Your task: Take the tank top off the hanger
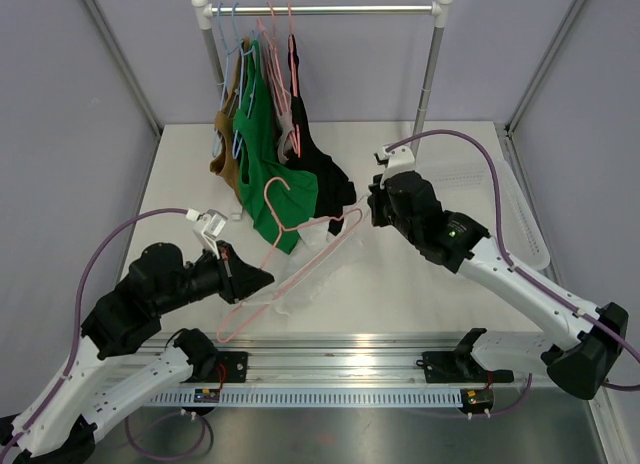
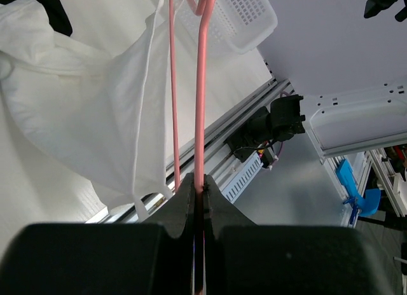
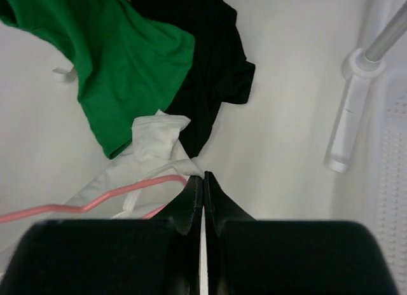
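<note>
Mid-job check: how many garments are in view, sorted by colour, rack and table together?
brown fabric top: 1
green fabric shirt: 1
black fabric top: 1
white fabric tank top, on the pink wire hanger: 1
Total: 4 told apart; a grey one may hide between green and black.

rack point(image 1: 320, 8): rear | green shirt point(image 1: 262, 159), black shirt point(image 1: 318, 159): hanging (hems touch table point(image 1: 420, 274)) | basket point(image 1: 520, 214): far right

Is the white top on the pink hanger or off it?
On, it seems: the pink hanger disappears into the white top, with cloth draped around its bar.
</note>
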